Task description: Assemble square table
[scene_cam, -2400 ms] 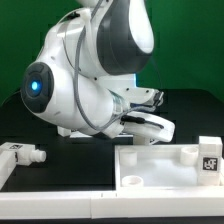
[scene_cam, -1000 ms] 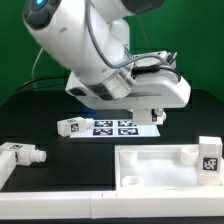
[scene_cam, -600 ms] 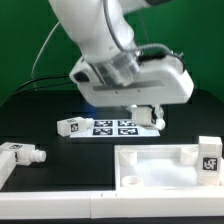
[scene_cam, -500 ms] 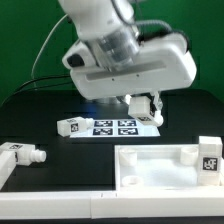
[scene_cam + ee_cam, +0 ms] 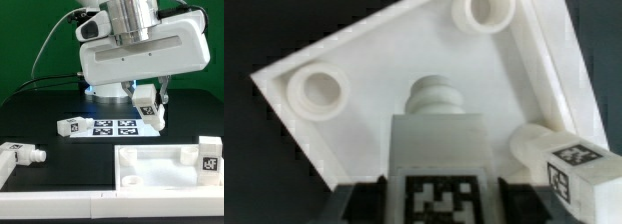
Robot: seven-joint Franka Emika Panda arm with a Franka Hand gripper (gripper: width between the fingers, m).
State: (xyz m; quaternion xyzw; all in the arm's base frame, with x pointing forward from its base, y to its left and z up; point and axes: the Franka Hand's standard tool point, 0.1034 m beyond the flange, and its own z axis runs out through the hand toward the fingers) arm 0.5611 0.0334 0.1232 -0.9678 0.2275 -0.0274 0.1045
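One white leg [image 5: 434,125] gripped in the partly closed tool [image 5: 148,104], held aloft, tip above the square panel [image 5: 384,70], not touching

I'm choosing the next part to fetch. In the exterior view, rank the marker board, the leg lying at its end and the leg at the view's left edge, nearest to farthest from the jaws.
1. marker board, mid-view, nearest.
2. leg at the board's end, toward the exterior view's left.
3. leg at the left edge, farthest.
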